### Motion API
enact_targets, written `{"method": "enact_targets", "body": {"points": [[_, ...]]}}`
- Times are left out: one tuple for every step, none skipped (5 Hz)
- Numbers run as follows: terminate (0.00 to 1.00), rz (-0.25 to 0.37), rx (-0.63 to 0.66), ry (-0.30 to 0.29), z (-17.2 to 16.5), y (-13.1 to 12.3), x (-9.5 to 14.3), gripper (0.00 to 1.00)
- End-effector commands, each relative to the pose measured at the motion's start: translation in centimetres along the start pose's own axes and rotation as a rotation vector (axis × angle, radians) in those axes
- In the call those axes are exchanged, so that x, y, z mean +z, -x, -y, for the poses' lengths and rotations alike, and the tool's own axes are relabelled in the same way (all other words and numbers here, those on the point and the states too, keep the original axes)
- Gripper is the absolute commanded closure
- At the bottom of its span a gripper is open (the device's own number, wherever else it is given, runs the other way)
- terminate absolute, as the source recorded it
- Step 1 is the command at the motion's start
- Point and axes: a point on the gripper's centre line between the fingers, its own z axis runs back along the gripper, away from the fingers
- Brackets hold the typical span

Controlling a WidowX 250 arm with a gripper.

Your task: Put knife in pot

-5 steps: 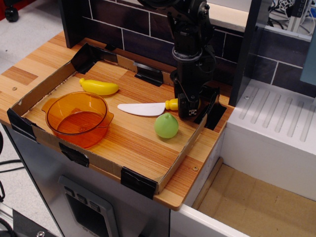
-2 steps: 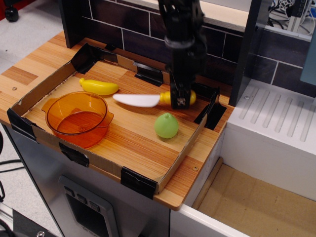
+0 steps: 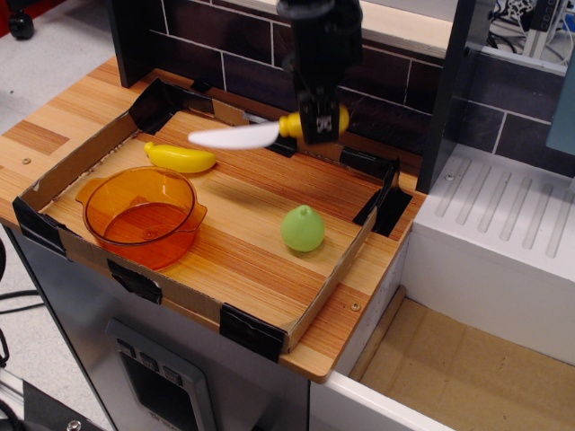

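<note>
We see a shiny see-through orange plastic pot (image 3: 141, 215). The knife (image 3: 260, 133) looks like smooth plastic. The board (image 3: 243, 242) looks like striped wood. The low walls (image 3: 85, 157) look like brown cardboard with black tape on the corners.

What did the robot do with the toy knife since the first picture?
The gripper closed on the knife by its yellow handle and lifted it off the wooden board, carrying it up and a little to the left, blade pointing left. The orange pot, the yellow banana and the green fruit stayed where they were.
</note>
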Motion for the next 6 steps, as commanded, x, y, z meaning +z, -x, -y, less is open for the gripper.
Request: {"method": "enact_targets", "body": {"points": [[0.0,0.001,0.04,-0.07,0.7,3.3,5.5,1.0],[0.0,-0.061,-0.017,-0.046,1.7,6.3,4.8,1.0],[0.0,-0.11,-0.074,-0.027,2.2,8.8,3.3,1.0],[0.0,-0.103,-0.19,-0.025,2.2,10.5,2.3,1.0],[0.0,-0.106,-0.271,-0.034,2.5,12.1,1.4,1.0],[0.0,-0.115,-0.285,-0.042,3.1,13.5,1.0,1.0]]}}
